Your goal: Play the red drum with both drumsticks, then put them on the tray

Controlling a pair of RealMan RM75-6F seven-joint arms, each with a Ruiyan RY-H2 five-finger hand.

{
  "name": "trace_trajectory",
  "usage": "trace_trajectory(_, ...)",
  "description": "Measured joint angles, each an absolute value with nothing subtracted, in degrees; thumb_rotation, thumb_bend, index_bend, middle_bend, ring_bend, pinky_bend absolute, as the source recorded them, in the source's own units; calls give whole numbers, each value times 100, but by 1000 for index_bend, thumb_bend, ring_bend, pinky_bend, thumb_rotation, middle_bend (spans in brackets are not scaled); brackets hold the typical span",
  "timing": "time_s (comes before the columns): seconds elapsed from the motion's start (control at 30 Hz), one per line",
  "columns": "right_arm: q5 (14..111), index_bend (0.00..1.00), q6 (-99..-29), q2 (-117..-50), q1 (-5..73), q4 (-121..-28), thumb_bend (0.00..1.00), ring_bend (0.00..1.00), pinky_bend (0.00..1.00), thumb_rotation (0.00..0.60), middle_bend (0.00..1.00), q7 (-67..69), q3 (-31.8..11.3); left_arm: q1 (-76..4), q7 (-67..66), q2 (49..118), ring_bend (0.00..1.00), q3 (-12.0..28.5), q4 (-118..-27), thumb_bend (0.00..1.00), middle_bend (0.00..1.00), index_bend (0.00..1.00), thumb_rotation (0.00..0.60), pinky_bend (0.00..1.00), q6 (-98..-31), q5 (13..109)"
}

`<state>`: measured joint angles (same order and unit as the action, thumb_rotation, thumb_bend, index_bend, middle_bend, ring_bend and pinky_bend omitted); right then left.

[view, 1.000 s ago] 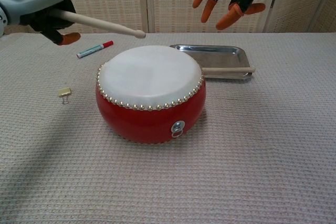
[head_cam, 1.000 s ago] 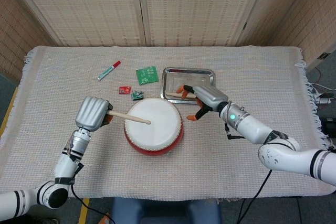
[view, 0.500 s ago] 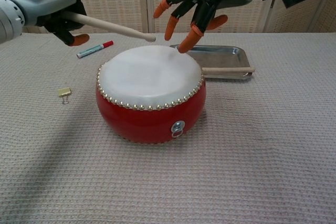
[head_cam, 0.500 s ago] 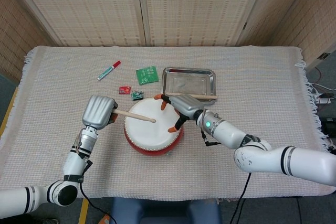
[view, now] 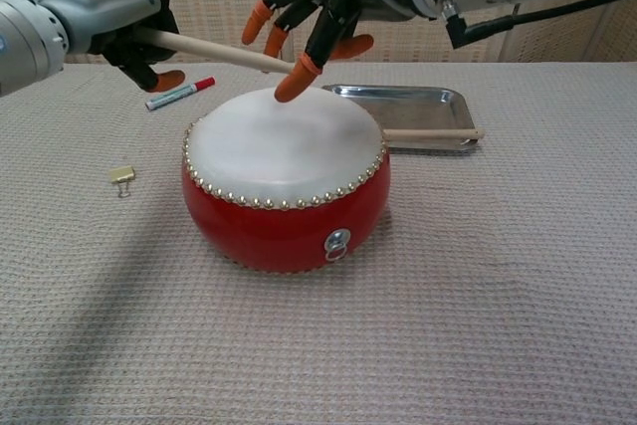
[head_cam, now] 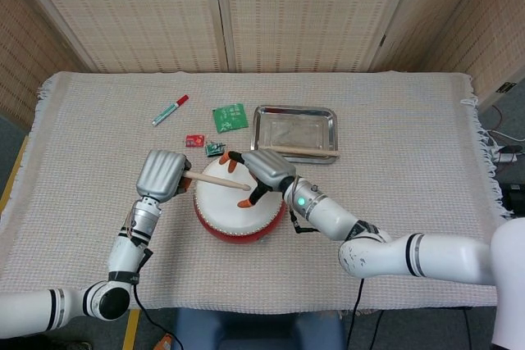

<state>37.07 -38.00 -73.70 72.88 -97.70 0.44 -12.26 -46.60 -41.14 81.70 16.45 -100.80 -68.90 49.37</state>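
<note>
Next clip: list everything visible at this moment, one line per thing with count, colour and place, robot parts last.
drum: 1, red with white head, table centre
drumstick in hand: 1, pale wood, over the drum
drumstick on tray: 1, pale wood, across the tray's near edge
tray: 1, silver, behind the drum
marker: 1, white and red, far left
circuit board: 1, green, left of tray
small parts: 2, red and green, behind drum
binder clip: 1, yellowish, left of drum
tablecloth: 1, beige
left hand: grips a drumstick
right hand: fingers spread above the drum by the stick's tip
</note>
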Motion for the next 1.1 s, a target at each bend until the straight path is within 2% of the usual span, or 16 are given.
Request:
trace_trajectory(0.27, 3529, 326, -4084, -7730, 7390, -9606, 15, 821, 960, 600, 365, -202, -1325, -4724, -4117, 8263, 980, 1654, -10094, 411, 1000, 921, 600, 1000, -7005, 4852)
trace_trajectory(0.6, 3313, 418, -4377, -8056, 7450, -9483, 149, 830, 980, 600, 447, -502, -1456, -4810, -4205, 8379, 975, 1626, -10116, 409, 1000, 910, 600, 1000, -7141, 4856)
trace_trajectory(0.8, 3252, 488, -4497, -8216, 7450, -9430, 264, 850, 1000, 600, 522, -629, -1528, -4840, -4245, 8439, 969, 1584, -10106, 409, 1000, 907, 600, 1000, -7195, 4897)
trace_trajectory(1.1, 3262, 591, -4528, -8364, 7410, -9359, 331, 860, 1000, 600, 601, -728, -1625, -4880, -4287, 8482, 950, 1540, -10111, 410, 1000, 884, 600, 1000, -7211, 4920)
